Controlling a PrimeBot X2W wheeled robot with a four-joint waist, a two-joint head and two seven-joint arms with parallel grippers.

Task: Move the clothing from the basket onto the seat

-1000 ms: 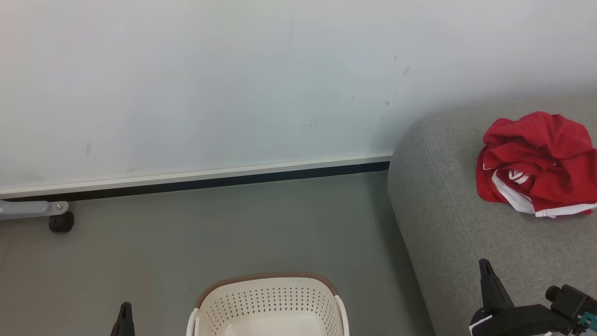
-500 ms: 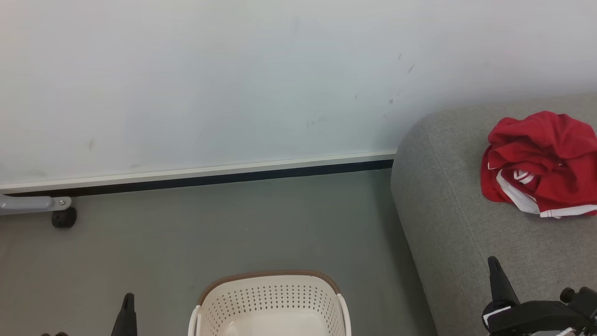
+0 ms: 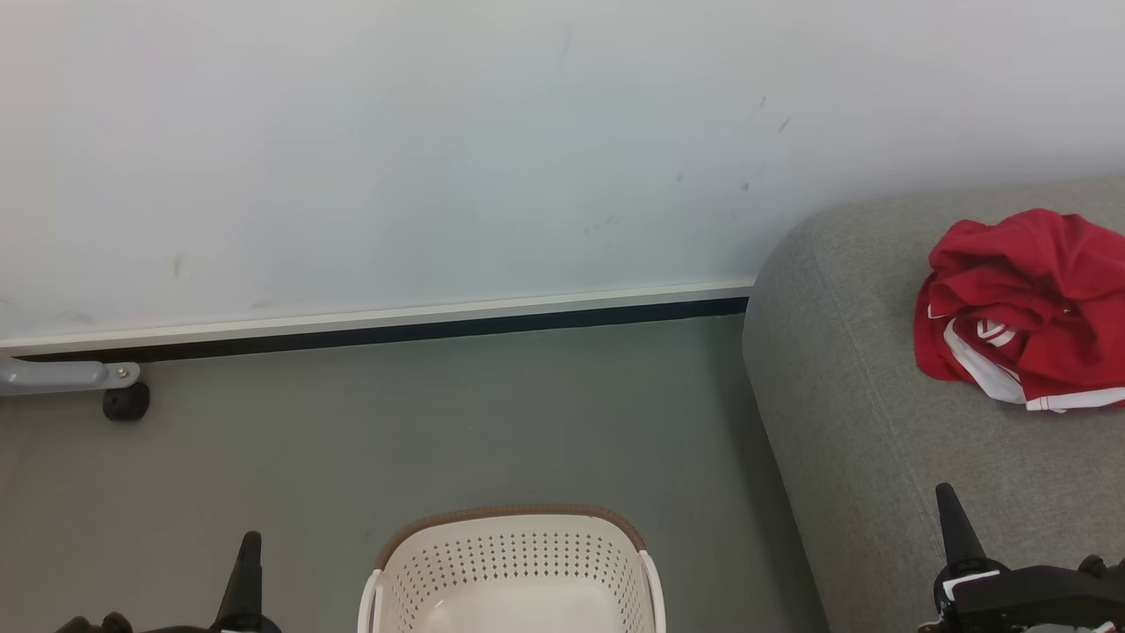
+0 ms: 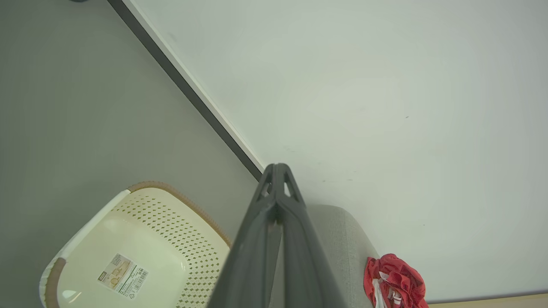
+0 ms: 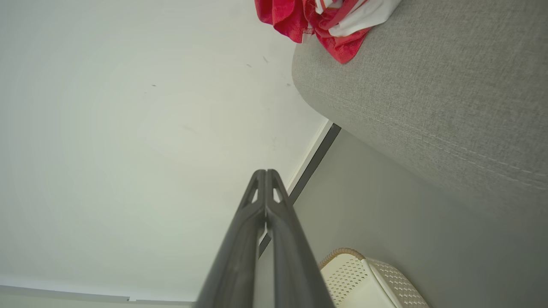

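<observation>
Your left hand (image 4: 277, 170) is pinched fully shut on nothing, and your right hand (image 5: 266, 172) is the same: 2 fingers pressed flat together, empty. In the head view the left one sits at the lower left and the right one at the lower right, in front of the seat (image 3: 861, 422). Between them, at bottom centre, the basket (image 3: 514, 563) looks bare inside apart from a label (image 4: 124, 276) on its floor. The clothing (image 3: 1024, 308) lies heaped on the seat at the right edge. It looks soft, light and floppy. If you regrasp it, pinch a raised fold on top of the heap.
</observation>
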